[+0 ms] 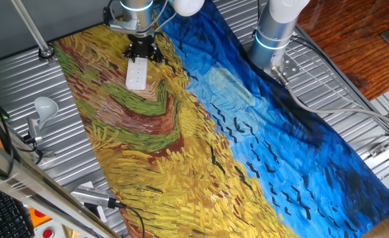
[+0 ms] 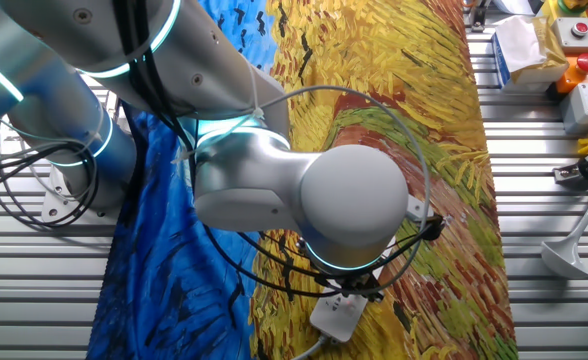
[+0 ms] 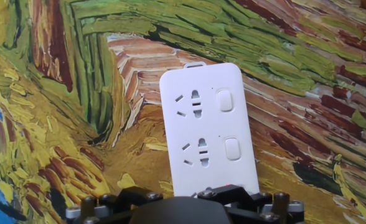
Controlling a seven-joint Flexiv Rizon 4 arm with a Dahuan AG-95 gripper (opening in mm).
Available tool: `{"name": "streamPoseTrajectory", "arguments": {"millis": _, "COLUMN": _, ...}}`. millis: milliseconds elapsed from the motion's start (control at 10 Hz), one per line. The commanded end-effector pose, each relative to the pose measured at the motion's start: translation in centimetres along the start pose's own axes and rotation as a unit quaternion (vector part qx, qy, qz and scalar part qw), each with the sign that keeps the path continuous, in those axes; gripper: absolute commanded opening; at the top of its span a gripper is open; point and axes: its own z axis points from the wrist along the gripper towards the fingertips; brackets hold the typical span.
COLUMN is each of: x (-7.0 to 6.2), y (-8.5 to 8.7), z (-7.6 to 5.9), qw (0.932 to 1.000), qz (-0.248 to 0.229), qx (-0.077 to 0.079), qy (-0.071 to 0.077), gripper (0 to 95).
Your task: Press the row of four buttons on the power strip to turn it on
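One white plastic power strip is lying flat on the painted cloth covering the bench.

Two pale buttons are showing; the black end effector is hovering over its near end, its opening hidden; open cloth is lying rightward.

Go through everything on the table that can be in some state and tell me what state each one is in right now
Power strip: lying flat, face up on the painted cloth, sockets empty.
Buttons: two visible in the hand view, nothing touching them; on or off cannot be told.
Gripper: over the strip's near end, fingers hidden.
Ladle: lying on the bench, beside the cloth.
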Motion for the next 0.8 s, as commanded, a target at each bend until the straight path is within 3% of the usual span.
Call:
{"name": "streamPoseTrajectory", "arguments": {"millis": 100, "x": 0.0, "y": 0.0, "z": 2.4, "qw": 1.0, "qz": -0.001, "qx": 0.0, "qy": 0.001, "gripper": 95.0}}
{"name": "streamPoseTrajectory", "arguments": {"millis": 800, "x": 0.0, "y": 0.1, "z": 0.9, "qw": 1.0, "qz": 0.006, "qx": 0.003, "qy": 0.002, "gripper": 95.0}}
